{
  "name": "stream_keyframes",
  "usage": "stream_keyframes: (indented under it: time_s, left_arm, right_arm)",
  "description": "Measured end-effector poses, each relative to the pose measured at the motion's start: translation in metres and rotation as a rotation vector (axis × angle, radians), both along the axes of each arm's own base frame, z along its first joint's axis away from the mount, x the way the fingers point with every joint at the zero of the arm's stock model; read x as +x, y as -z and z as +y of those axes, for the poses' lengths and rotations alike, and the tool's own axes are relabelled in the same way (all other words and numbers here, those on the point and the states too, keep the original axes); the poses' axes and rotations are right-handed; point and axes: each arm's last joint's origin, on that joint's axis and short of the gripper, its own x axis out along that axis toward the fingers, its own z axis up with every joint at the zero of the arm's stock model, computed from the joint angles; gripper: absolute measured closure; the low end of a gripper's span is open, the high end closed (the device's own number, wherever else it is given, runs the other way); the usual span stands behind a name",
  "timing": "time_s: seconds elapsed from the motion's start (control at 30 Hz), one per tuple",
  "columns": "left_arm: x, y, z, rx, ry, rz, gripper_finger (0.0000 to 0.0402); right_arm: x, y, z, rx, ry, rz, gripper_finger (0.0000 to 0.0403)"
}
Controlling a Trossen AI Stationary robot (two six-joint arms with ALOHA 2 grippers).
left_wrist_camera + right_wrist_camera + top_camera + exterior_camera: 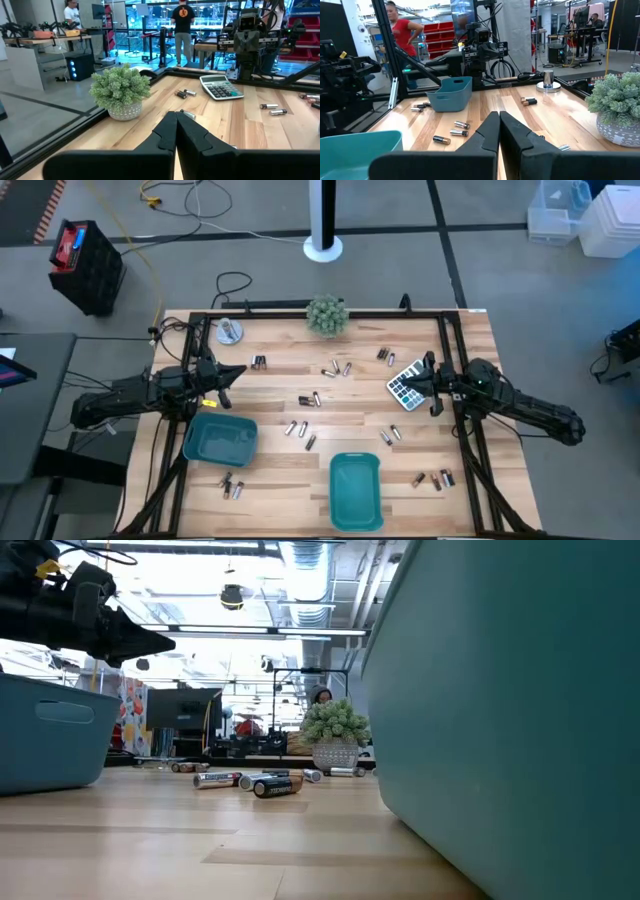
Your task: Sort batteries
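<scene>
A: I looked first at my left hand (238,370). Its two fingers (167,131) were pressed together and carried nothing. It hung above the left part of the counter (280,480), just over the far rim of the teal tray (219,439) on that side.

B: And the right one?

A: The right hand (412,384) was also pressed together, nearly to the tips, and I saw nothing between its fingers (491,131). It was over the right part of the counter, above the grey calculator (404,384).

B: Where were the batteries (311,400)?

A: They all lay on the wood, in small groups. One pair was in the middle, some more just nearer to me at (298,430), a few toward the far side at (338,368), and a pair near the calculator at (384,357). Other ones lay near the front, left at (233,487) and right at (434,479). I saw no cell inside either tray.

B: Was there a second tray?

A: Yes, a second teal tray (355,489) stood at the front middle. A small potted plant (327,315) stood at the far edge, and a small silver thing (230,332) at the far left corner. In the left wrist view, a person in a dark shirt (182,22) stood in the room behind.
</scene>
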Motion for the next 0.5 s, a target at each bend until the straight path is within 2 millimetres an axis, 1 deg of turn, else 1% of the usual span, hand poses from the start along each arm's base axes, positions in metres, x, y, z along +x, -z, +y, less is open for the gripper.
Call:
stream_keyframes:
  time_s: [0.07,0.1,0.2,0.27,0.33,0.4,0.5]
  left_arm:
    - [0.0,0.0,0.0,0.0,0.0,-0.001,0.0401]
    - [0.0,-0.001,0.0,0.01,0.0,-0.003,0.0401]
    - [0.0,-0.006,0.0,0.175,-0.003,0.009,0.0401]
    - [0.0,-0.008,0.0,0.282,-0.011,0.022,0.0401]
    - [0.0,-0.013,0.0,0.35,-0.021,0.013,0.0401]
    - [0.0,-0.013,0.0,0.36,-0.021,0.016,0.0401]
    - [0.0,-0.013,0.0,0.224,0.003,-0.051,0.0401]
  right_arm:
    - [0.0,0.0,0.0,-0.012,0.001,0.0,0.0372]
    - [0.0,0.0,0.0,-0.063,0.005,0.002,0.0372]
    - [0.0,-0.003,-0.002,-0.311,0.072,-0.012,0.0372]
    - [-0.001,-0.004,-0.003,-0.402,0.093,-0.023,0.0372]
    - [-0.001,-0.004,-0.003,-0.421,0.095,-0.02,0.0372]
    - [-0.001,-0.003,-0.003,-0.42,0.093,-0.01,0.0372]
    - [-0.001,-0.006,-0.003,-0.372,0.091,-0.039,0.0372]
